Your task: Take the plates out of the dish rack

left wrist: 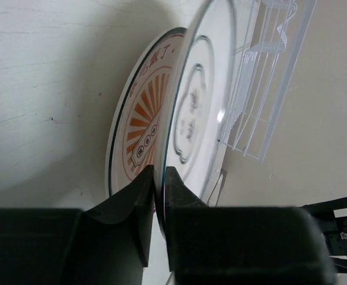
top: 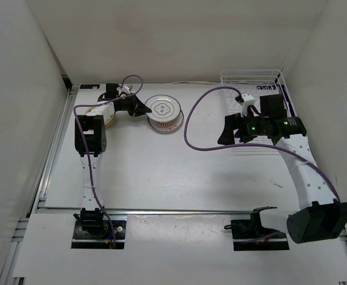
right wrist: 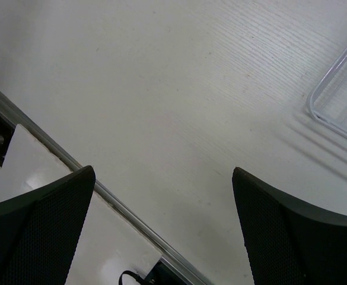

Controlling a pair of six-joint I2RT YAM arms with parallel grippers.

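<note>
A white plate with grey rings [top: 163, 107] is held tilted just above a plate with an orange-red pattern [top: 165, 125] at the back of the table, left of centre. My left gripper [top: 142, 108] is shut on the left rim of the ringed plate. In the left wrist view the fingertips [left wrist: 143, 178] pinch that plate's thin rim [left wrist: 203, 89], and the patterned plate [left wrist: 139, 127] shows just beneath it. The white wire dish rack [top: 253, 89] stands at the back right. My right gripper [top: 228, 132] hovers open in front of it, holding nothing [right wrist: 162, 172].
A tan rounded edge [top: 95, 111], possibly small plates, shows partly under the left arm. A corner of the rack [right wrist: 339, 104] lies at the right of the right wrist view. Purple cables loop over the table [top: 188, 127]. White walls enclose the table.
</note>
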